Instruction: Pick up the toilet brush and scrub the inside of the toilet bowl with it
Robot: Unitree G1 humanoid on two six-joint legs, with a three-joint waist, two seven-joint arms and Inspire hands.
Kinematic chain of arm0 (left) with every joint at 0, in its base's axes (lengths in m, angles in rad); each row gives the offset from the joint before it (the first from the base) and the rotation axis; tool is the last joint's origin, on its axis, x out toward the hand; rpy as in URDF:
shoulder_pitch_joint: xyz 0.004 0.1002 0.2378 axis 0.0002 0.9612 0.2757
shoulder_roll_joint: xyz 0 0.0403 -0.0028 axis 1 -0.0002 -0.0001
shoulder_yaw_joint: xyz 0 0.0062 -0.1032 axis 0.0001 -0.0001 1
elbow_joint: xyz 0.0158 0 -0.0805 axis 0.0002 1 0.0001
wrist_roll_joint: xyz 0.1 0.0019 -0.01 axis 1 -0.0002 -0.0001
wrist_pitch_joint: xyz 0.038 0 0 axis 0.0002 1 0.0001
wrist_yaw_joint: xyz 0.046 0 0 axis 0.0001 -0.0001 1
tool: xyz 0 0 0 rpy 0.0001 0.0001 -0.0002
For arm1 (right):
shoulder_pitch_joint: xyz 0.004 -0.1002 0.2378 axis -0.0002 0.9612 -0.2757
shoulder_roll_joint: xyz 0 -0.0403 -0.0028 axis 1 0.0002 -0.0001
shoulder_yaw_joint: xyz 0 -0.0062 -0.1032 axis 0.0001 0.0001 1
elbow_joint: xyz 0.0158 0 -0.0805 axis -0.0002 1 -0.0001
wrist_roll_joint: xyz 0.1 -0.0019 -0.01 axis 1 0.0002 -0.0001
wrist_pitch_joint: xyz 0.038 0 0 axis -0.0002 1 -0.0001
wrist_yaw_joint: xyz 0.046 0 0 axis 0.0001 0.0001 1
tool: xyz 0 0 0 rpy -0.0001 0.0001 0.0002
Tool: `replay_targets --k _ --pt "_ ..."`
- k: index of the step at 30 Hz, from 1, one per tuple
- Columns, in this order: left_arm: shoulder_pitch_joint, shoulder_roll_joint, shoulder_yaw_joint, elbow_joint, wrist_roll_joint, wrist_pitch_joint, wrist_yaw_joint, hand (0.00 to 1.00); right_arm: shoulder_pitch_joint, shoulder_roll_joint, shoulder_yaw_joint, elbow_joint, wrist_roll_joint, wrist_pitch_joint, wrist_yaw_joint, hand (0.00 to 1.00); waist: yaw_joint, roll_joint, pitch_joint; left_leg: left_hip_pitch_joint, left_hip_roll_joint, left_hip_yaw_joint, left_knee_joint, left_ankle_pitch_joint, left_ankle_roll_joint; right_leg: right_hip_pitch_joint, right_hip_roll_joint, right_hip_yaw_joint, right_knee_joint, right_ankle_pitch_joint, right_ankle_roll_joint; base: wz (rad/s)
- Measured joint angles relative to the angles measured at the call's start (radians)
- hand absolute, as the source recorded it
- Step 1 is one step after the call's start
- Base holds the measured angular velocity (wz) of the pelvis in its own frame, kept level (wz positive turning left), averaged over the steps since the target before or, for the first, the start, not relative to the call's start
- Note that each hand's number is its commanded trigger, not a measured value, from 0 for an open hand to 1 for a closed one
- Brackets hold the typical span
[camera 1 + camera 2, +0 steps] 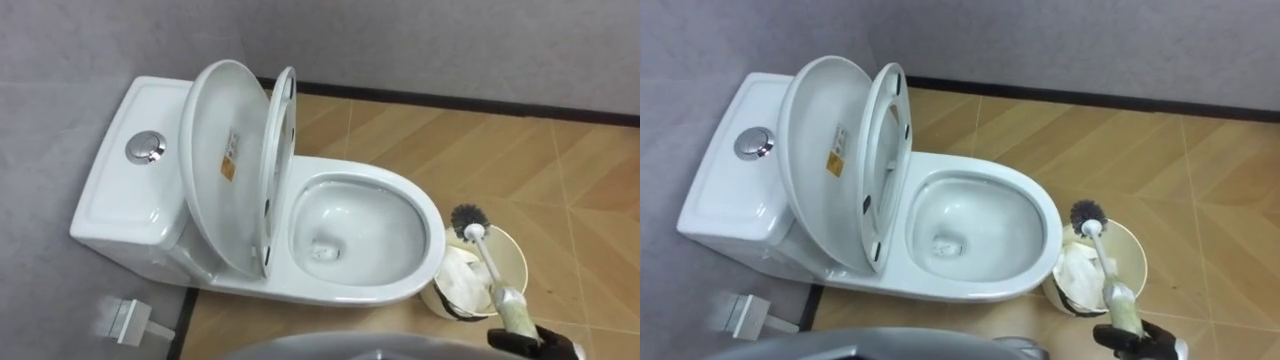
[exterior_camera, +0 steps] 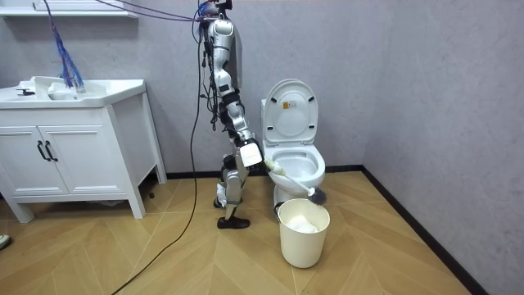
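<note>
Left eye view: at the lower right you can see the right hand [image 1: 530, 342], its dark fingers curled round the pale green handle of the white-stemmed, black-bristled toilet brush [image 1: 489, 265]. The bristles hang over the far rim of the round cream plastic bin [image 1: 512, 250], just beside the white ceramic toilet [image 1: 432, 225] and outside its bowl. A crumpled white wad [image 1: 462, 280] lies in the bin. The bowl holds a little water, with lid and seat raised.

Room view: your robot stands beside the toilet, the brush slanting down over the bin. A white vanity cabinet [image 2: 74, 156] stands at the room view's left.
</note>
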Motion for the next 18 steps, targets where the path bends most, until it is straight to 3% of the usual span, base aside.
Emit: replay_targets --k 18 --pt "-0.010 0.000 -0.005 0.003 0.042 0.006 -0.012 0.00 -0.049 0.000 -0.001 0.022 0.032 -0.002 -0.001 0.00 0.002 -0.003 -0.0032 0.001 0.003 -0.001 0.001 0.000 0.000 0.007 0.004 -0.005 -0.001 0.002 -0.004 0.00"
